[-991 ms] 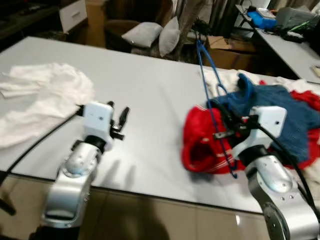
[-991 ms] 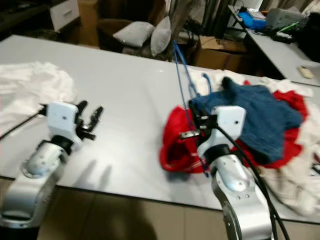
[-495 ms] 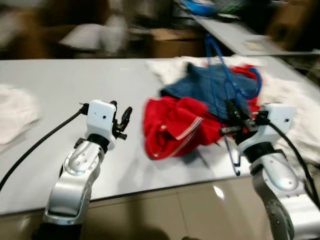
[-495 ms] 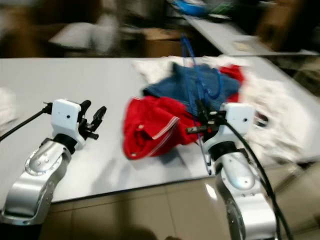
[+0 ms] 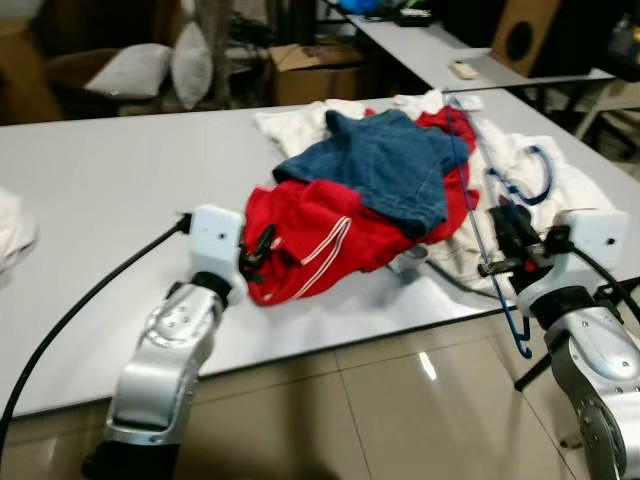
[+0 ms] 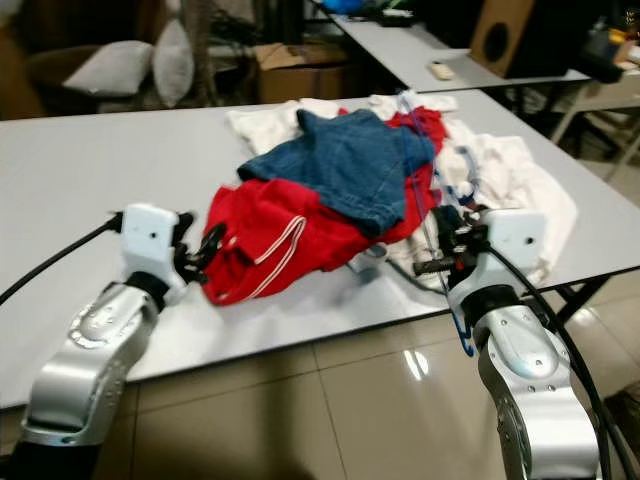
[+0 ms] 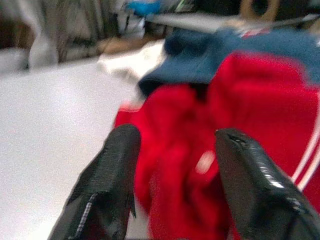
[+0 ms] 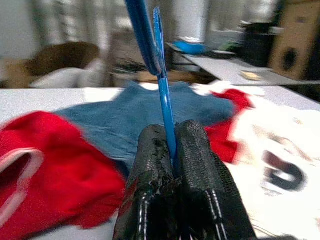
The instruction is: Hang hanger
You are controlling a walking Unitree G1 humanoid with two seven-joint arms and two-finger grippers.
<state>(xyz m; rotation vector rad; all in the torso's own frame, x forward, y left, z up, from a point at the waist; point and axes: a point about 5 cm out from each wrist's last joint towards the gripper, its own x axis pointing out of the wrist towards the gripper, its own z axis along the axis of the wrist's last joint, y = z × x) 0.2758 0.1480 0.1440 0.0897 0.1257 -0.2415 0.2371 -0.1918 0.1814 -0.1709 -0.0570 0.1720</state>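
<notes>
Right wrist view has the right tool (image 8: 172, 145) clenched tight on the thin blue hanger (image 8: 161, 75), which sticks up from between its fingers. From the head cameras that hanger (image 5: 487, 215) sits at the near right edge of the grey surface (image 5: 120, 190), its low end dangling past the edge over the tiled floor (image 5: 400, 400). Left tool (image 7: 175, 165) is released, fingers spread, right up against the red garment (image 5: 320, 235) with a blue garment (image 5: 385, 165) piled on top, white clothes (image 5: 545, 175) further right.

Red garment (image 5: 320, 235) under blue denim (image 5: 385, 165), white clothes (image 5: 520, 170), grey table (image 5: 110, 190), cushions (image 5: 150, 70)
</notes>
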